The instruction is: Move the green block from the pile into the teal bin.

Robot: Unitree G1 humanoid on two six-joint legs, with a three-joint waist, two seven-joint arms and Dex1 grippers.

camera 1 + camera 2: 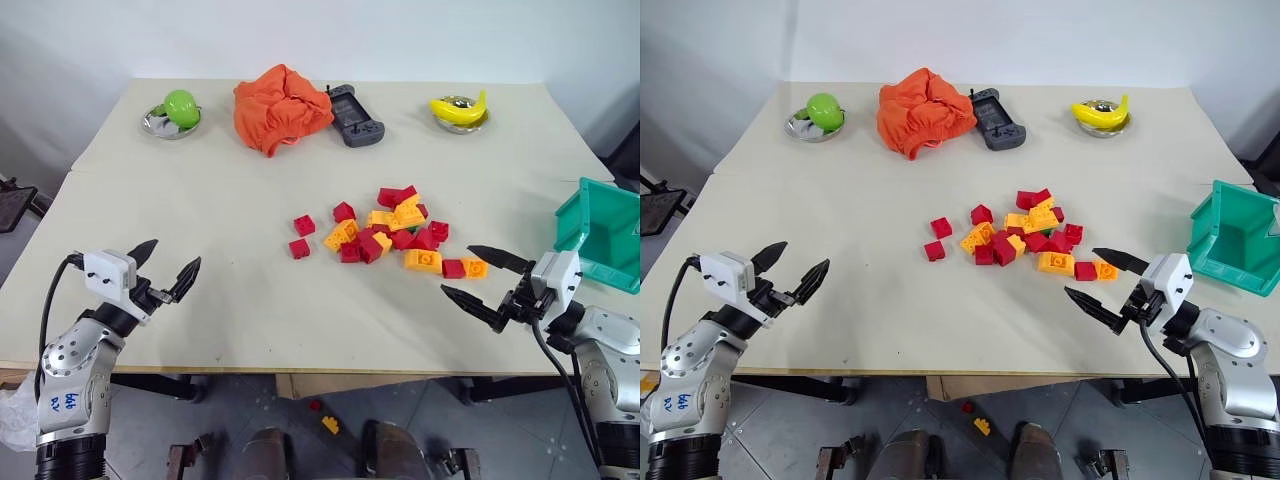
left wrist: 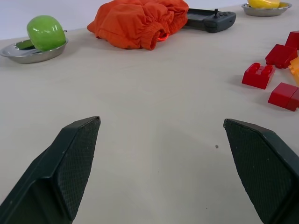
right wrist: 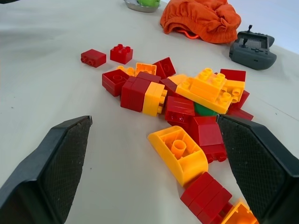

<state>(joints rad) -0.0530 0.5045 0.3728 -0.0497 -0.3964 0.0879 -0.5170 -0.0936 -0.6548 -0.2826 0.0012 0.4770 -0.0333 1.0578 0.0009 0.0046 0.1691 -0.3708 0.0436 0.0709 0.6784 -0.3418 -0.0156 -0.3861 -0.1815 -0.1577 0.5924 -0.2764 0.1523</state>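
The pile [image 1: 390,230] of red and orange-yellow studded bricks lies right of the table's middle. The green block [image 3: 205,110] sits deep in it, mostly covered by a yellow brick, with red bricks around it. The teal bin [image 1: 600,235] stands at the table's right edge, its cut-away front facing the pile. My right gripper [image 1: 457,269] hovers open just right of and in front of the pile, pointing at it with nothing between its fingers [image 3: 70,154]. My left gripper [image 1: 172,253] is open and empty over the front left of the table, far from the pile.
Along the far edge stand a steel dish with a round green fruit [image 1: 180,108], a crumpled orange cloth [image 1: 280,108], a dark game controller [image 1: 355,115] and a dish with a banana [image 1: 460,110]. Two stray red bricks [image 1: 302,236] lie left of the pile.
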